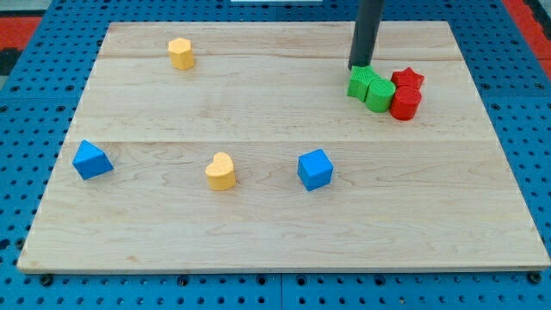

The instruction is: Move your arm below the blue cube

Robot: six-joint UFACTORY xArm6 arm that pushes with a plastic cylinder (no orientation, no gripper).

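Observation:
The blue cube (pixel 315 169) sits on the wooden board (pixel 284 232) a little right of the middle, in the lower half. My tip (pixel 359 67) is at the view's upper right, well above and to the right of the blue cube. It stands right at the top edge of a green block (pixel 359 83).
A second green block (pixel 380 92) and two red blocks (pixel 407 79) (pixel 405 103) cluster beside my tip. A yellow heart-shaped block (pixel 221 170) lies left of the blue cube. Another blue block (pixel 91 160) is at the left edge. A yellow block (pixel 181 52) is at the upper left.

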